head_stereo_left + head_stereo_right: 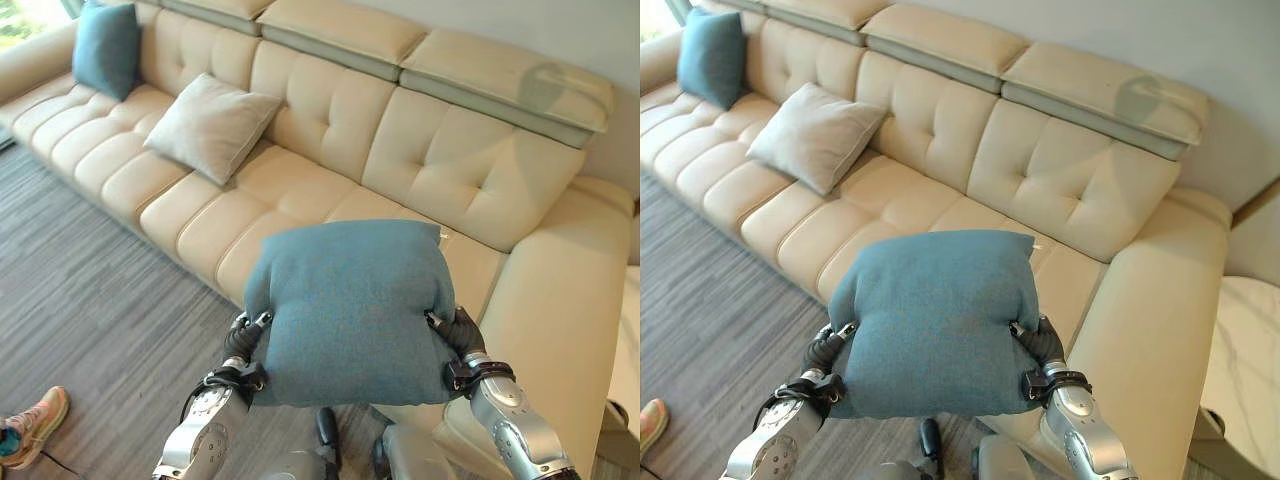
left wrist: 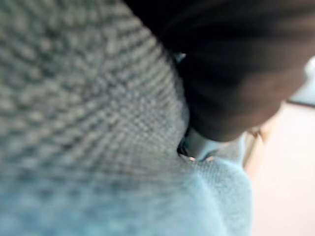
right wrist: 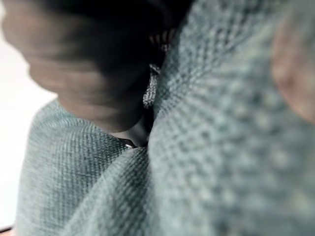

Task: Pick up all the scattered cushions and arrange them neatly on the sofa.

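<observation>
I hold a teal-blue cushion up in front of me, over the front edge of the cream sofa. My left hand grips its left side and my right hand grips its right side. The fabric is dented in where each hand pinches it. Both wrist views show the cushion's weave pressed right against the hands' dark covers. A pale grey cushion leans on the sofa's back towards the left. Another teal cushion stands at the sofa's far left end.
The sofa's right arm runs toward me beside my right arm. A white marble side table stands right of it. Grey wood-grain flooring lies before the sofa, with a person's shoe at its lower left.
</observation>
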